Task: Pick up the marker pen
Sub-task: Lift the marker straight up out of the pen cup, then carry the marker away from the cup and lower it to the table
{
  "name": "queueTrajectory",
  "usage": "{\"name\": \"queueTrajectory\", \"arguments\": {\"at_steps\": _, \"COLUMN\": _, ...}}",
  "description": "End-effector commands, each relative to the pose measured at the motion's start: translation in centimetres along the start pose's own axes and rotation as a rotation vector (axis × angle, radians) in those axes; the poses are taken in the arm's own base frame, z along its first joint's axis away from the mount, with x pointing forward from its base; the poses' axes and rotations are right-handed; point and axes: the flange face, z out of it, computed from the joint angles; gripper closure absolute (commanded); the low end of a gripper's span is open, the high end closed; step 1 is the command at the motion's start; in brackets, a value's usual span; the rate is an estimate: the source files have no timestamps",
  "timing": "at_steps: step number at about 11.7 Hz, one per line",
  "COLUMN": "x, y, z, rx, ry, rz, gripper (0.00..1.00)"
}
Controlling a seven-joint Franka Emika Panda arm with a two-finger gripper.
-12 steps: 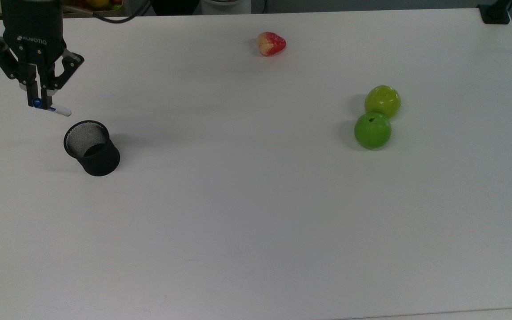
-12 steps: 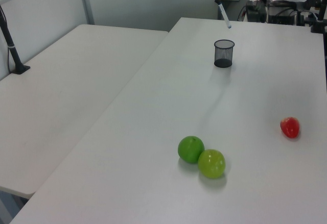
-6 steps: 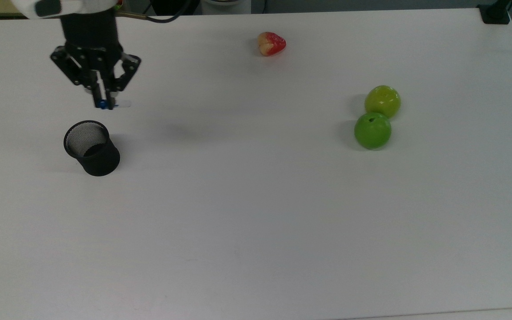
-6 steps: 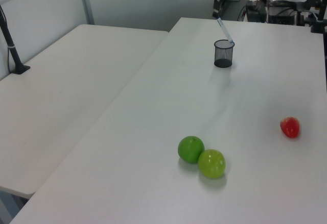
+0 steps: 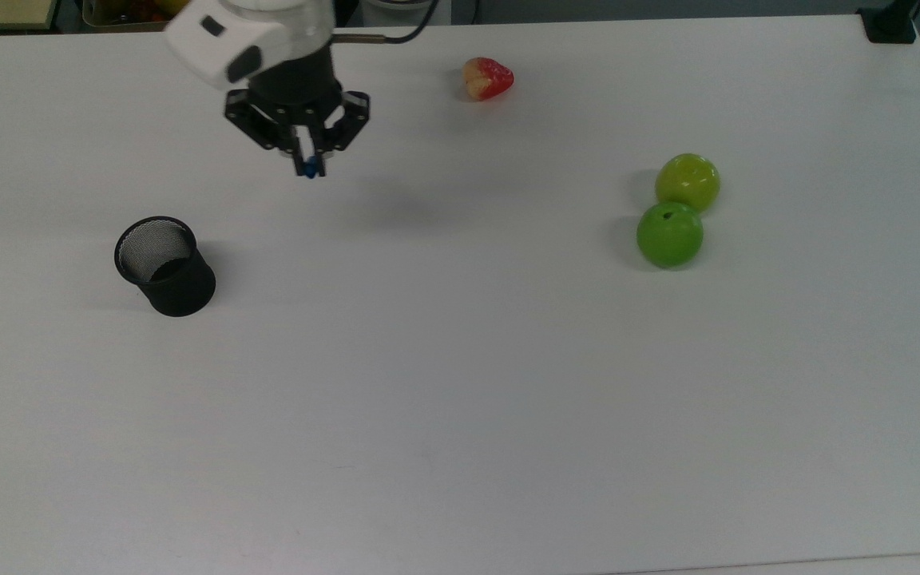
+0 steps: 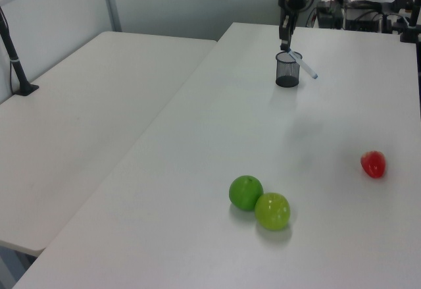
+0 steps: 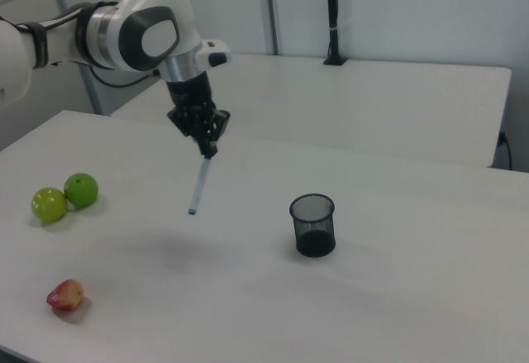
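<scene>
The black two-finger gripper [image 7: 207, 151] is pinching the slim white-barrelled marker pen [image 7: 198, 182] by its blue-capped end, jaws narrowed onto it, so the pen is hanging tilted in the air above the white table [image 5: 508, 383] (no lettering is readable on pen or gripper). The black mesh cup [image 5: 164, 265] is standing well apart, toward the top view's left.

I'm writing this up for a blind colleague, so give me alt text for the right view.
A robot arm's gripper holds a marker pen by its top, hanging in the air over a white table. A black mesh cup stands to the right view's right; two green apples and a red fruit lie at left.
</scene>
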Motion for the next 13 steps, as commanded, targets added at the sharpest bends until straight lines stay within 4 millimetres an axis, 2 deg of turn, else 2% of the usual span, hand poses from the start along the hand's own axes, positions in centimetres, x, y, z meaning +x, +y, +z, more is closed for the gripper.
{"name": "queueTrajectory", "arguments": {"at_steps": 1, "x": -1.2, "y": -4.3, "z": 2.0, "rx": 0.018, "ry": -0.116, "rz": -0.049, "gripper": 0.91}}
{"name": "queueTrajectory", "arguments": {"at_steps": 4, "x": -1.4, "y": -7.0, "z": 5.3, "rx": 0.018, "ry": -0.173, "rz": -0.074, "gripper": 0.91}}
{"name": "queueTrajectory", "arguments": {"at_steps": 8, "x": -0.7, "y": -8.8, "z": 9.4, "rx": 0.007, "ry": -0.203, "rz": -0.032, "gripper": 0.91}}
{"name": "queueTrajectory", "arguments": {"at_steps": 10, "x": -0.2, "y": -9.8, "z": 12.2, "rx": 0.001, "ry": -0.218, "rz": -0.03, "gripper": 0.91}}
{"name": "queueTrajectory", "arguments": {"at_steps": 13, "x": 0.1, "y": -9.9, "z": 13.5, "rx": -0.001, "ry": -0.211, "rz": -0.028, "gripper": 0.9}}
